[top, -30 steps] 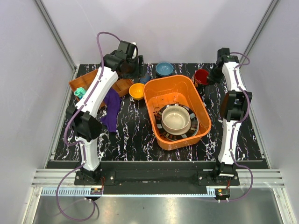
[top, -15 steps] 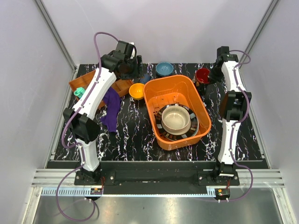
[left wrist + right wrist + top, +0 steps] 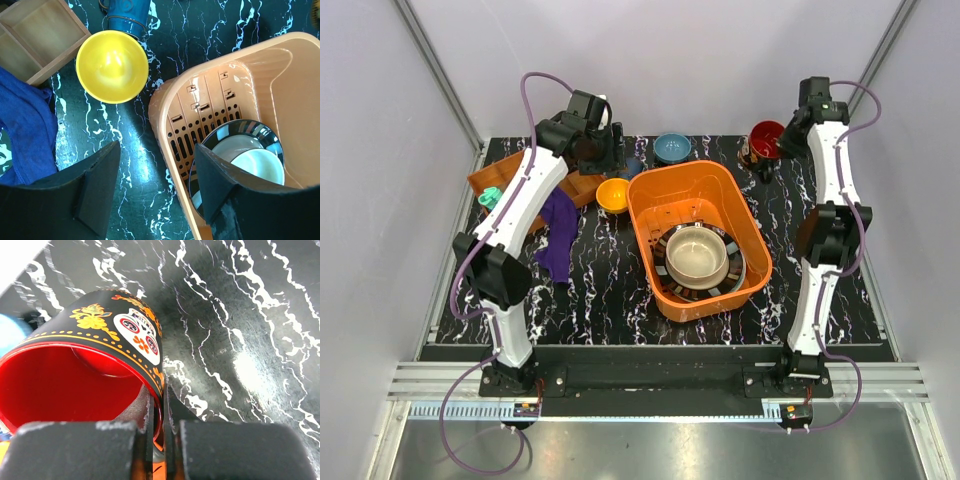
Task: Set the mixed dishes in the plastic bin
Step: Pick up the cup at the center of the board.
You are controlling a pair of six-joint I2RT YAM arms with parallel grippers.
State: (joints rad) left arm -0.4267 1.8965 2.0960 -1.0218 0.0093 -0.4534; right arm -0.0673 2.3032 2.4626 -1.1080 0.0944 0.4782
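Observation:
My right gripper (image 3: 159,405) is shut on the rim of the red mug (image 3: 85,375), black outside with a painted skull, and holds it raised at the back right (image 3: 765,139). The orange plastic bin (image 3: 650,190) holds a dark striped-rim plate (image 3: 732,275) with a beige bowl (image 3: 696,255) on it. My left gripper (image 3: 157,182) is open and empty, high over the bin's left wall (image 3: 165,135) and the orange-yellow bowl (image 3: 111,66). That bowl (image 3: 612,194) sits left of the bin. The small blue bowl (image 3: 671,148) sits behind the bin.
A brown compartment tray (image 3: 490,175) sits at the back left, with a teal toy (image 3: 491,198) and a purple cloth (image 3: 558,235) beside it. A blue mug (image 3: 125,15) lies behind the yellow bowl.
My right gripper has lifted the red mug off the table and carried it up and back. The left arm has shifted only slightly.

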